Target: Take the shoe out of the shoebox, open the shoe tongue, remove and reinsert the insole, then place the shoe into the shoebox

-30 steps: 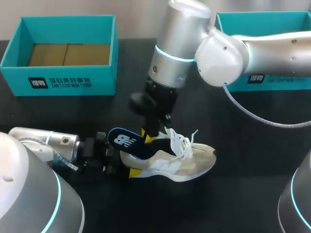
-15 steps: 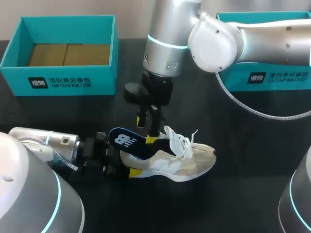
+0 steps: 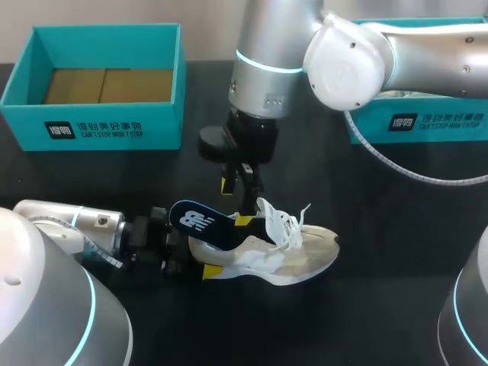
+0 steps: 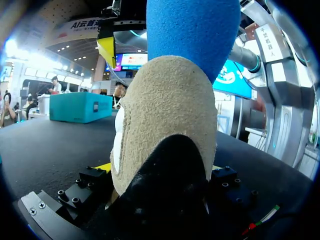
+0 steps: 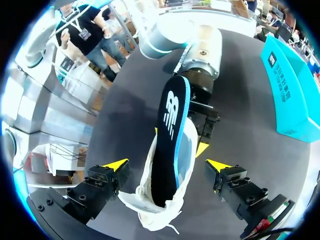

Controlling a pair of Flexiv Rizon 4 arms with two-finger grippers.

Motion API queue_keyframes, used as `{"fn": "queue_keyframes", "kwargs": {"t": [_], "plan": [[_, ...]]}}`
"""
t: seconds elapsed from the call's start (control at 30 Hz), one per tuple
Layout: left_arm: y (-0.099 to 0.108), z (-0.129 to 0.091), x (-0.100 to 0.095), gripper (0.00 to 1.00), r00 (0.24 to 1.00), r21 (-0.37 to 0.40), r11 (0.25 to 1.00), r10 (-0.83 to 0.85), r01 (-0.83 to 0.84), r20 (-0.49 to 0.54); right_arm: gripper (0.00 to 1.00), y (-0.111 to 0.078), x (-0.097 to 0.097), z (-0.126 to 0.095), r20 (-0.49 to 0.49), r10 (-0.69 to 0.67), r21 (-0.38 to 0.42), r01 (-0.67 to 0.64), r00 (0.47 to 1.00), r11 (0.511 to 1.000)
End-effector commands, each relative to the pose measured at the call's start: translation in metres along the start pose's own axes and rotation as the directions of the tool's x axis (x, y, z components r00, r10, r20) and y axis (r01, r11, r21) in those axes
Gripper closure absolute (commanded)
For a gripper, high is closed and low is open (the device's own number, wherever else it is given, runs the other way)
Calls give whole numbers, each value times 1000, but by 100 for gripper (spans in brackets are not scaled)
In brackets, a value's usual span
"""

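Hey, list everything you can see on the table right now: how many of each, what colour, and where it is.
white and beige lace-up sneaker: one, white and beige with white laces, lying mid-table near the front, toe toward the right side.
dark blue foam insole: one, dark blue with a white logo and a brighter blue edge, sticking out of the sneaker's heel opening.
teal cardboard shoebox: two, teal; one open at the far left, one at the far right, partly behind the right arm.
black table: one, black, under everything.
left gripper: one, black with yellow tips, shut on the sneaker's heel.
right gripper: one, black with yellow tips, open, above the insole, touching nothing.
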State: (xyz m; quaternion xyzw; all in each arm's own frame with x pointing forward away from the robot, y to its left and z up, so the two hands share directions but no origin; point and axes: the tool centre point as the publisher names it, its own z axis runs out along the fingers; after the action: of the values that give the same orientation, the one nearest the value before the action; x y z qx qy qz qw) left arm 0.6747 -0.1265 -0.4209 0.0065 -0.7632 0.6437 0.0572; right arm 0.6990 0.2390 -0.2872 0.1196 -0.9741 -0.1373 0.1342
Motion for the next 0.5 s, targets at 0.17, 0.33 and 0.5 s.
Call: {"fn": "queue_keyframes", "kwargs": {"t": [0.17, 0.33, 0.5], "plan": [[4, 2, -1, 100, 1000, 0, 1000, 0, 0, 2, 0, 10, 3, -8, 8, 146, -79, -144, 989, 986], [4, 2, -1, 100, 1000, 0, 1000, 0, 0, 2, 0, 12, 10, -9, 17, 251, -129, -247, 968, 960], [4, 2, -1, 100, 1000, 0, 1000, 0, 0, 2, 0, 22, 14, -3, -3, 304, -128, -302, 953, 945]]}}
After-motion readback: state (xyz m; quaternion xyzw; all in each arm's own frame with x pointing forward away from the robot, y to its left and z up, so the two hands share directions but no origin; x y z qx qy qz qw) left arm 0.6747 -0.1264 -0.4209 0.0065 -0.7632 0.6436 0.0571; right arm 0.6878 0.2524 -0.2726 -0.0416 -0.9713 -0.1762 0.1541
